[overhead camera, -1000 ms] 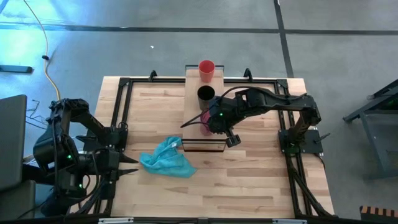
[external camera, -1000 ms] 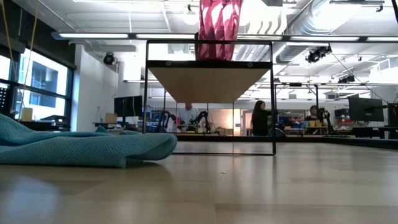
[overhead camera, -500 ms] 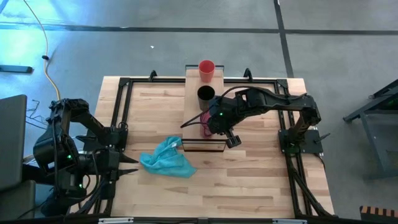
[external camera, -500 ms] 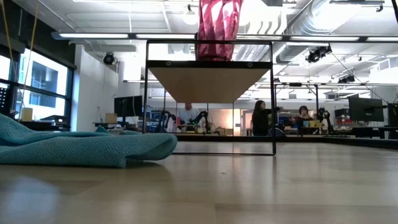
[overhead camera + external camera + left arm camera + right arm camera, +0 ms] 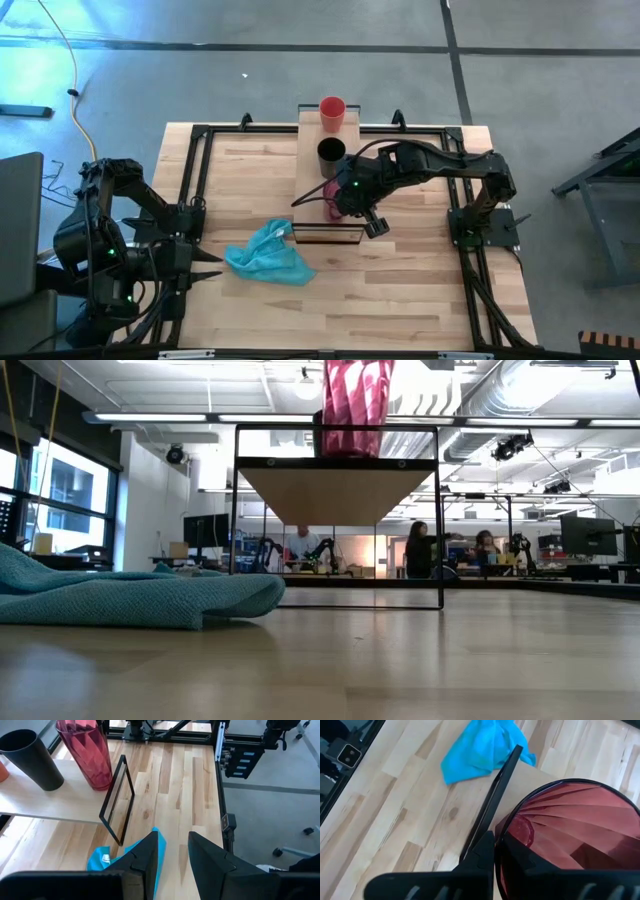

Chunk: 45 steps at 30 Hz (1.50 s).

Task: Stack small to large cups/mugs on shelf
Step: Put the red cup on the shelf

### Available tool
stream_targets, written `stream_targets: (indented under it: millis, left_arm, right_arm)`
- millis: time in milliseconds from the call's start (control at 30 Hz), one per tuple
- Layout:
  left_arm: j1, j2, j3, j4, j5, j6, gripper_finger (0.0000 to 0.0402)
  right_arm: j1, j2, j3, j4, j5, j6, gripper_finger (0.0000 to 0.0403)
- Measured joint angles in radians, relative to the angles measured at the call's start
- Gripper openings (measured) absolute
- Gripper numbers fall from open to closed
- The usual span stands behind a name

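Note:
The pale wooden shelf (image 5: 345, 232) stands on the table, its black frame at the near end. On it stand the orange-red cup (image 5: 332, 110) at the far end, the black cup (image 5: 331, 152) in the middle, and the see-through pinkish-red cup (image 5: 328, 190) nearer the frame. My right gripper (image 5: 337, 197) is over the pinkish-red cup (image 5: 570, 830) and shut on it. That cup's base rests on the shelf top (image 5: 352, 420). My left gripper (image 5: 172, 855) is open and waits near the table's left edge (image 5: 205, 265). My right gripper holds the pinkish-red cup by its rim (image 5: 502, 820), on the side toward the shelf's near end. One finger (image 5: 482, 852) is outside the wall and the other (image 5: 517, 860) inside it, coming from above and pointing down. The cup stands upright on the shelf.
A light blue cloth (image 5: 268, 255) lies crumpled on the table left of the shelf's near end (image 5: 120, 595). A black frame runs around the tabletop edges (image 5: 205, 135). People sit at desks in the room beyond (image 5: 415, 550).
In the low view the pinkish-red cup has slid slightly toward the table's right along the shelf top, with my right gripper still shut on its rim.

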Motion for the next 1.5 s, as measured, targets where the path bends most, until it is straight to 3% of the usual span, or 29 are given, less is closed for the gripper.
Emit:
stream_targets:
  millis: [1367, 1500]
  left_arm:
    - [0.0, -0.001, 0.0, 0.0, -0.016, -0.002, 0.0097]
    - [0.0, -0.001, 0.0, 0.0, -0.016, -0.001, 0.0097]
  right_arm:
    - [-0.006, 0.02, 0.0, 0.021, 0.001, -0.015, 0.0]
    - [-0.006, 0.021, 0.0, 0.02, 0.0, -0.014, 0.0015]
